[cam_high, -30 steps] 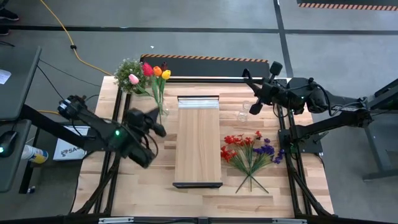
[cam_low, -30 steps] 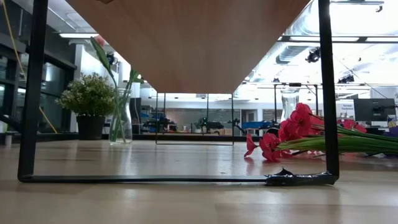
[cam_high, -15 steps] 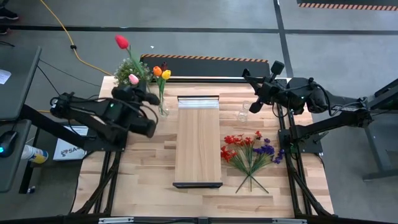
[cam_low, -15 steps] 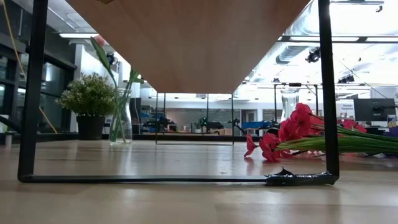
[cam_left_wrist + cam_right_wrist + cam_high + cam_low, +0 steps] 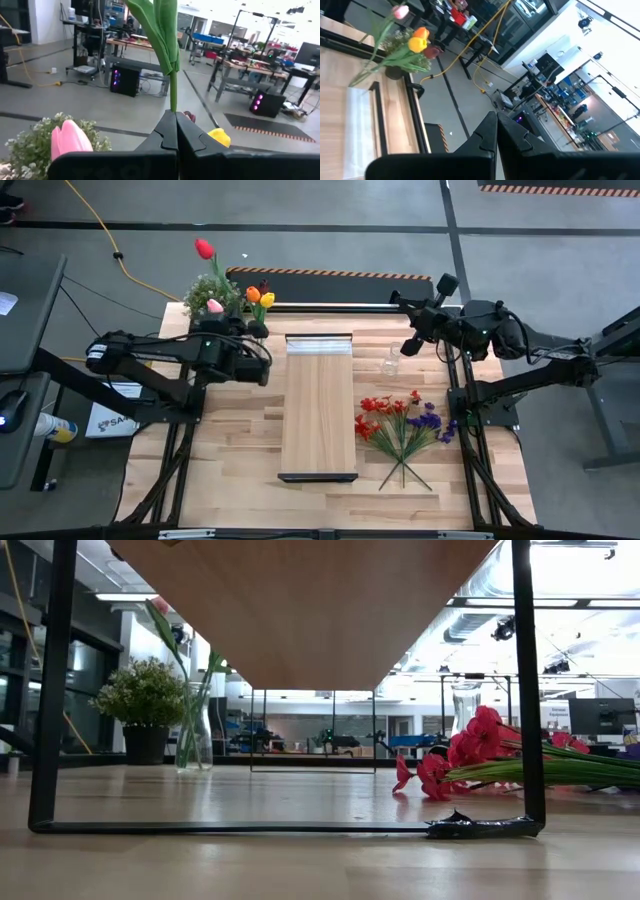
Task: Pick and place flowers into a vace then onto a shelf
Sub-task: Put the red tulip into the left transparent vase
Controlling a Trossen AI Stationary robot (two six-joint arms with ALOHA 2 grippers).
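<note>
Watching the desk [image 5: 240, 470] first: the shelf [image 5: 319, 405] lies flat along its middle, nothing on it yet. Red and purple sprays [image 5: 400, 425] lie on the desk beside the shelf, right side. At the back left, the vase [image 5: 194, 730] with orange, yellow and pink tulips [image 5: 258, 297] stands by the potted plant [image 5: 208, 288]. My left pincer [image 5: 175, 131] is pinching the red tulip [image 5: 204, 248] by its stem; a second ago that bloom sat in the bunch, now it is lifted clear high above the vase. I judge the tulip is being re-seated. Right pincer [image 5: 496, 131], pressed together and empty, waits high at back right.
</note>
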